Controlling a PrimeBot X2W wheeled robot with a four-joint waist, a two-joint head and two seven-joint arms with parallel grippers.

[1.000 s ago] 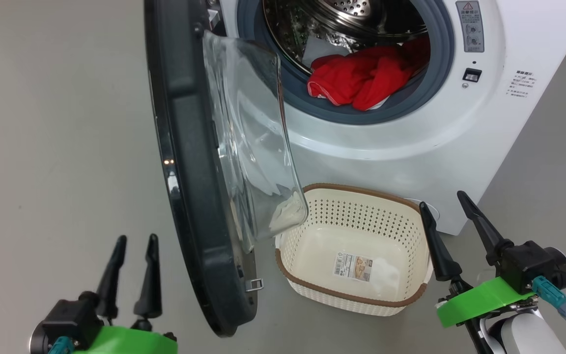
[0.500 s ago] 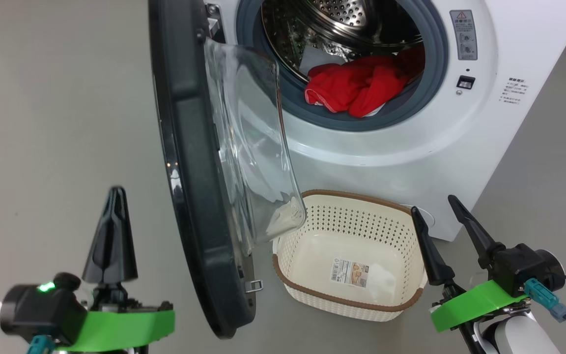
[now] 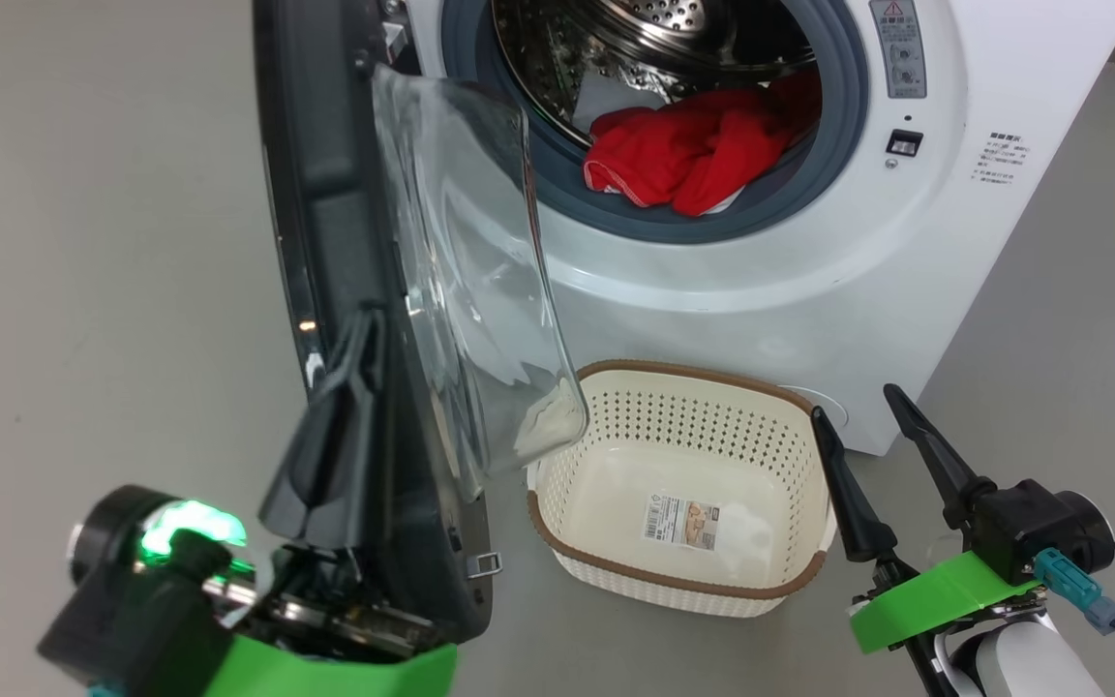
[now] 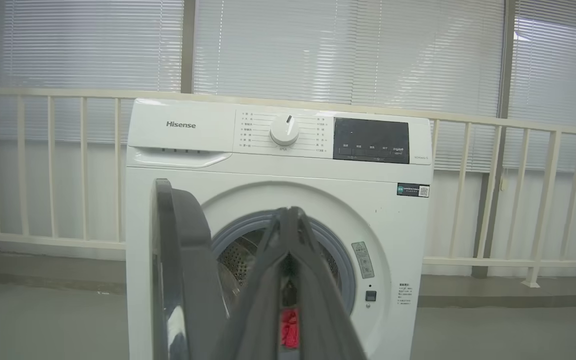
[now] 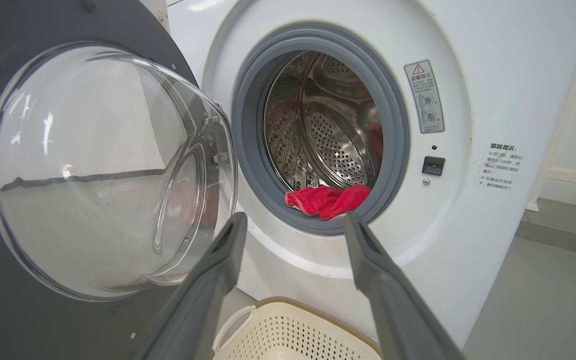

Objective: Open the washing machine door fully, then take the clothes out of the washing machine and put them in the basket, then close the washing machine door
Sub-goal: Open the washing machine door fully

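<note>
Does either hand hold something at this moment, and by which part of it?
Nothing is held. The left hand is shut empty near the washing machine door; the right hand is open and empty.

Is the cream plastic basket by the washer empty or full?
Empty. The cream perforated brown-rimmed basket shows a bare bottom with just a paper label; the bright red garment lies in the steel drum.

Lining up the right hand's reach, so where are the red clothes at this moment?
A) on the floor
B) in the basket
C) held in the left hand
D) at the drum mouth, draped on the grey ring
D: the clothes lie bunched at the drum mouth, their lower edge on the grey ring, while the basket below holds no fabric.
</note>
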